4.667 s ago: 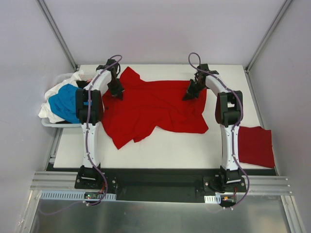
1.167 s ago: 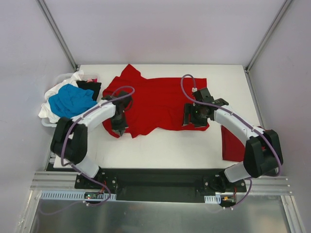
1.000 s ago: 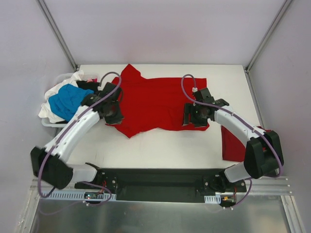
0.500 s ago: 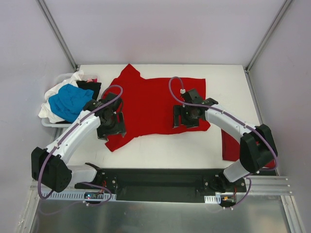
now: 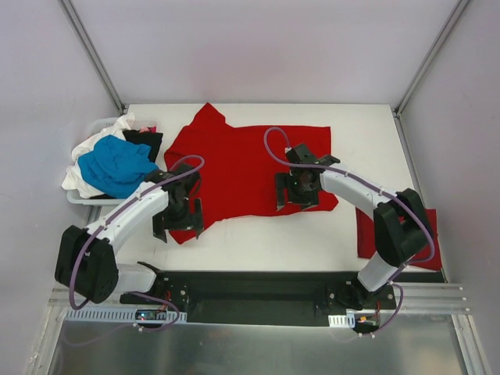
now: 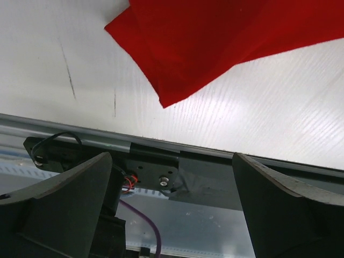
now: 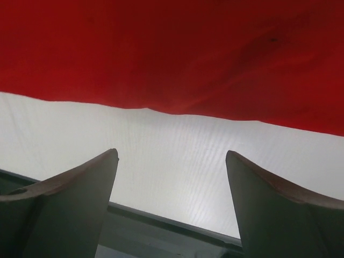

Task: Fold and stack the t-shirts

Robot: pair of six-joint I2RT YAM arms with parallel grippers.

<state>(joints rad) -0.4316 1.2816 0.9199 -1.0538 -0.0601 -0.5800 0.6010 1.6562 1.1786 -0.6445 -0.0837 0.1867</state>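
At the near edge, a dark rail (image 6: 161, 166) along the white table (image 5: 266, 242).

Just beyond it, on the left: left claw (image 5: 178, 226), spread wide and gripping nothing, at the near left corner of the red shirt (image 5: 238, 160). Seen from the wrist, no cloth between the fingers (image 6: 80, 193), only that pointed corner lying past them on the table.

Over on the right near the edge: a folded red shirt (image 5: 366, 234), flat and square, partly hidden under the right arm.

A little farther in: right claw (image 5: 295, 201), also wide apart and empty, at the near hem of the red shirt. From its wrist, bare table between the fingers (image 7: 80, 193), the red hem just ahead.

Across the middle: the red shirt itself, spread out flat, one sleeve pointing toward the far left.

Far left, beside the table: a white tub (image 5: 78, 199) heaped with a blue shirt (image 5: 117, 166) on top, a white shirt (image 5: 78, 152) beneath, and a black shirt (image 5: 145, 141) at the far side.
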